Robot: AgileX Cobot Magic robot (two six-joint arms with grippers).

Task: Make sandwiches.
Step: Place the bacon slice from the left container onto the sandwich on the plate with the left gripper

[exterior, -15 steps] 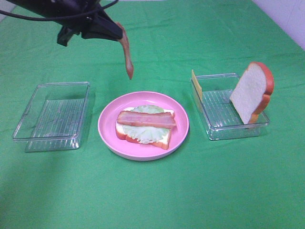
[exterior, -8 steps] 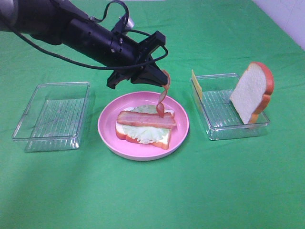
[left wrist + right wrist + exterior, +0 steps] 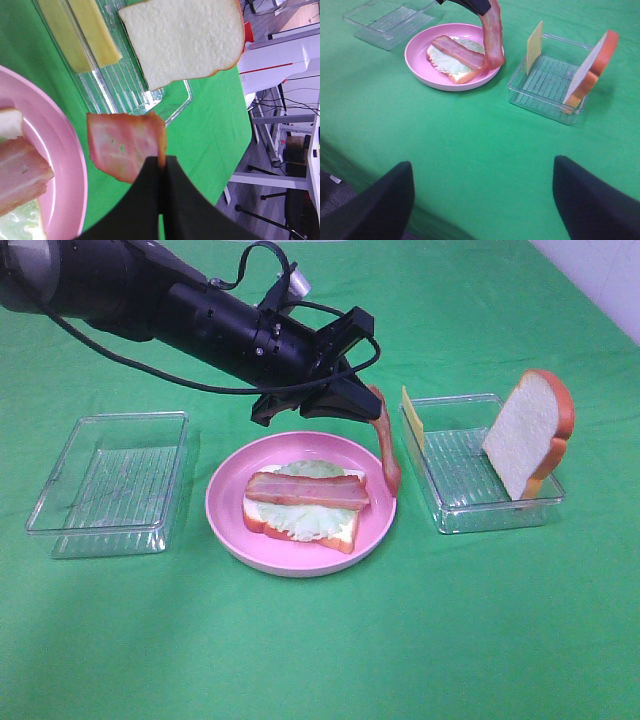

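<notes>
On the pink plate (image 3: pixel 222 512) lies the open sandwich (image 3: pixel 303 512): a bread slice, a lettuce leaf and one bacon strip (image 3: pixel 306 490) on top. My left gripper (image 3: pixel 366 397) reaches in from the upper left and is shut on the top end of a second bacon strip (image 3: pixel 388 455). That strip hangs limp over the plate's right rim, close to the right tray. The left wrist view shows the held bacon (image 3: pixel 124 145) pinched at the fingertips (image 3: pixel 162 162). My right gripper (image 3: pixel 482 200) hovers open and empty near the table's front edge.
The clear right tray (image 3: pixel 470 510) holds an upright bread slice (image 3: pixel 528 430) and yellow cheese (image 3: pixel 411 416) leaning on its left wall. A clear tray (image 3: pixel 110 480) with nothing in it sits left of the plate. Green cloth covers the table.
My left arm swung down and to the right with the bacon strip. The strip went from above the plate's back, past the sandwich, to the plate's right rim.
</notes>
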